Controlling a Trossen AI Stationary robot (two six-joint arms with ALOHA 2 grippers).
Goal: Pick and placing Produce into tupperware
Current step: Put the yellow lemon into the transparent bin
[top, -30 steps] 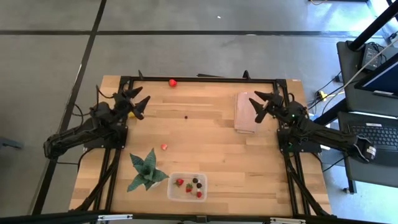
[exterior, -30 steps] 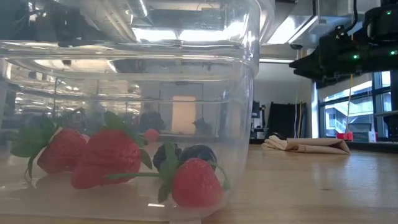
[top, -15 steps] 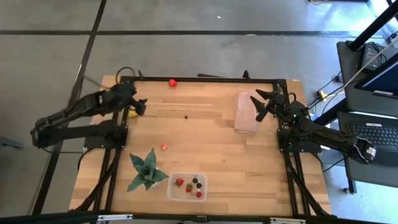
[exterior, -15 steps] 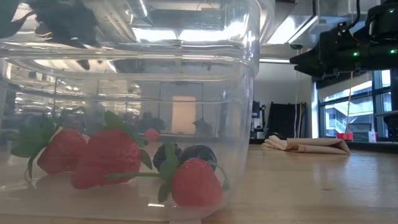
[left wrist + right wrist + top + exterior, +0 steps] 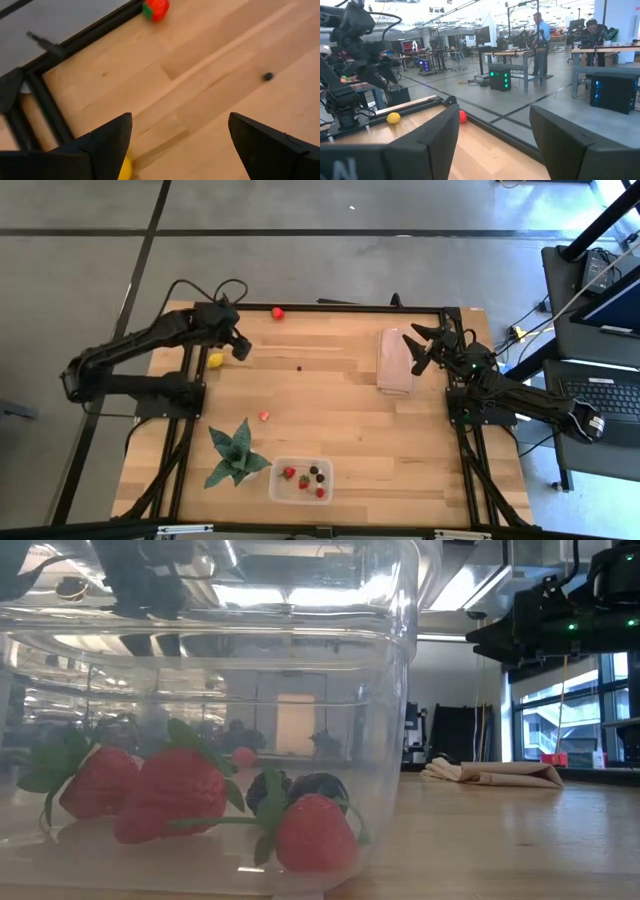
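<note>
The clear tupperware point(image 5: 301, 479) stands by the table's near edge; in the low view its wall point(image 5: 400, 690) fills the picture. It holds strawberries point(image 5: 175, 790) and dark berries point(image 5: 300, 790). Loose on the wood lie a yellow piece point(image 5: 215, 360), a round red fruit point(image 5: 278, 312) at the far edge, a dark berry point(image 5: 300, 367) and a small strawberry point(image 5: 264, 416). My left gripper point(image 5: 238, 345) hangs open beside the yellow piece point(image 5: 125, 169), touching nothing point(image 5: 180, 120). My right gripper point(image 5: 415, 350) waits open above the beige cloth point(image 5: 495, 110).
A green spiky plant point(image 5: 235, 455) stands just left of the tupperware. The folded beige cloth point(image 5: 394, 362) lies at the far right. A laptop point(image 5: 605, 395) sits off the table's right side. People point(image 5: 540, 25) stand far back in the room.
My left arm has lowered its gripper a little. Its gripper has turned to point more downward, so the yellow piece now shows more fully beside it. The right arm has kept still.
</note>
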